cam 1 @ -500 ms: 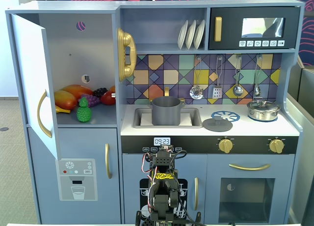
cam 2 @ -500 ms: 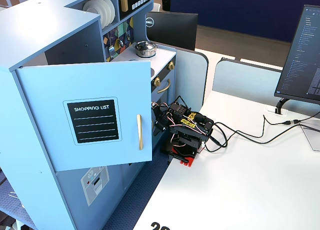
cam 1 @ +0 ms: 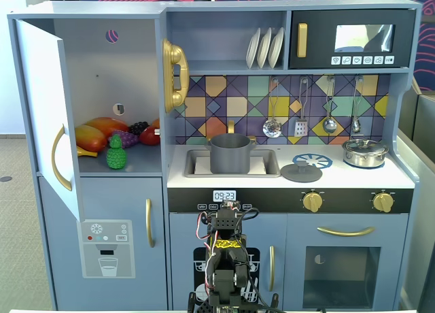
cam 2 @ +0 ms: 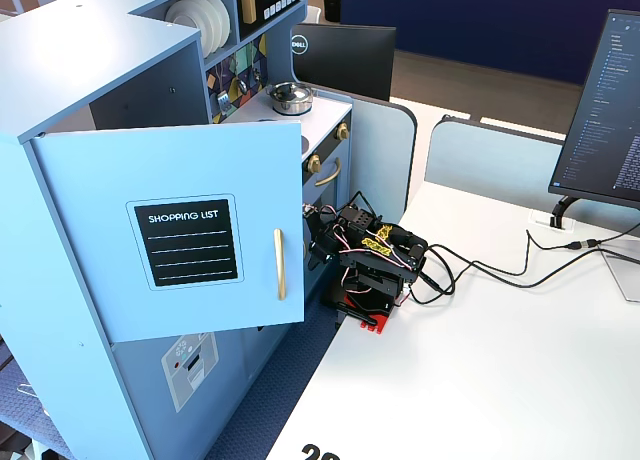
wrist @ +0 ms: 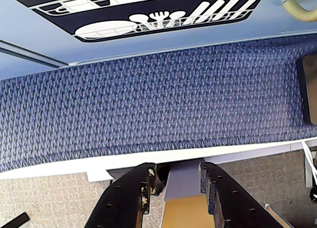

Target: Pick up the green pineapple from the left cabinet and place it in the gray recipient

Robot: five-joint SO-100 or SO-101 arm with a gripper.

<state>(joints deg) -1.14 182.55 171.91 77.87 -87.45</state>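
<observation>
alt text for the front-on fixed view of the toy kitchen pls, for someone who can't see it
A blue-gray toy kitchen seen head-on: the left cabinet stands open, with the green pineapple upright on its shelf in front of other toy fruit. The gray recipient sits in the sink, and the folded robot arm waits low at centre.

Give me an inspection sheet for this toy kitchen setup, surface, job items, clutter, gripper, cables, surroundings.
Surface: white table, bare around the arm's base.
Job's things: pineapple upright on the shelf of the open cabinet; gray pot in the sink, empty as far as seen.
Clutter: other toy fruit behind the pineapple; flat lid and silver pot on the counter.
Gripper: gripper open, empty, pointing down at blue carpet; arm folded low.
Cables: black leads trail across the table from the arm.
Surroundings: monitors and desk dividers nearby.
</observation>
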